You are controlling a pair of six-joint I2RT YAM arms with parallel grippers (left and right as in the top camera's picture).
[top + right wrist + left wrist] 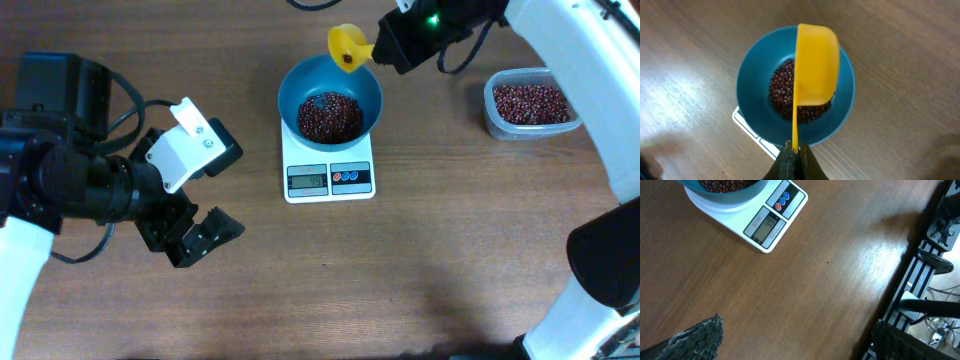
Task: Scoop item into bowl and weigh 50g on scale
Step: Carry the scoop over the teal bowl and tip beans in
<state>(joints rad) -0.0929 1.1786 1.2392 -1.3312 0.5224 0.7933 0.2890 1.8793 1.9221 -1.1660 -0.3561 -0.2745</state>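
Note:
The teal bowl (292, 88) stands on the white scale (329, 178) and holds a heap of dark red-brown beans (331, 117). My right gripper (380, 48) is shut on the thin handle of a yellow scoop (347, 44), which hangs tipped on its side over the bowl's far rim. The right wrist view shows the scoop (815, 65) above the beans (782, 95), with the gripper (796, 150) clamped on its handle. My left gripper (190, 235) is open over bare table to the left of the scale. Its fingers (695, 340) hold nothing.
A clear tub (495, 112) with more beans stands at the right, behind the right arm. The scale's display (765, 227) faces the table's front, and the table's edge (890, 295) runs past the left gripper.

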